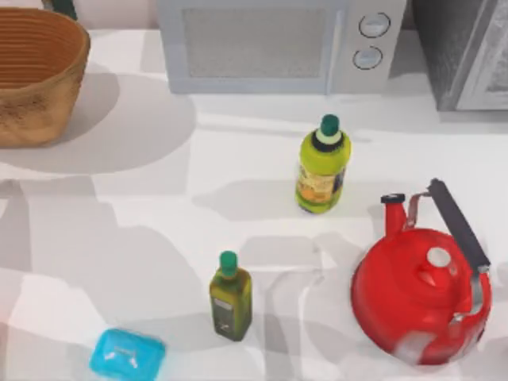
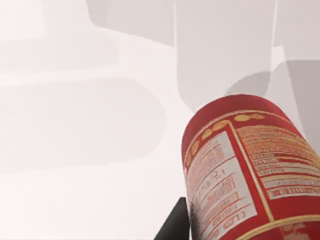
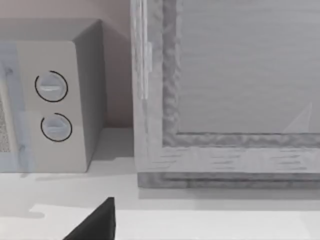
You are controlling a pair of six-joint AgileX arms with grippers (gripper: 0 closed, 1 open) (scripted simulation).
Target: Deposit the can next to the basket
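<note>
**Can held high, basket far off at the left corner**

Red and close against the left wrist camera, the can [image 2: 250, 170] shows its label panel of fine print and yellow-dotted border, with a dark finger [image 2: 175, 227] of the left hand beside its lower edge. I judge the left hand to be gripping the can, since it hangs above bare white surface [image 2: 85, 165] without touching it; how firmly it is clamped I cannot tell.

The risks, as I judge them: the can sits at a slant in that view, so if released from this tilt it could land on its edge, tip and roll. A release from too high would do the same. The basket [image 1: 36, 75] stands at the far left corner of the surface, its woven wall wide and flared, so a low approach could knock it, while a cautious stop may leave the can well apart rather than beside it.

The surface [image 1: 159, 238] is white and crossed by soft grey shadows. On it stand a green juice bottle [image 1: 321, 167] near the middle, an olive oil bottle [image 1: 230, 298] nearer the front, a red kettle [image 1: 421, 294] at the right and a blue soap box [image 1: 127, 355] at the front left. A microwave [image 1: 278, 44] lines the back wall, a grey cabinet [image 3: 225, 90] beside it. The right hand looks at these two, parked, one dark fingertip [image 3: 97, 222] showing; whether it is open I cannot tell.
</note>
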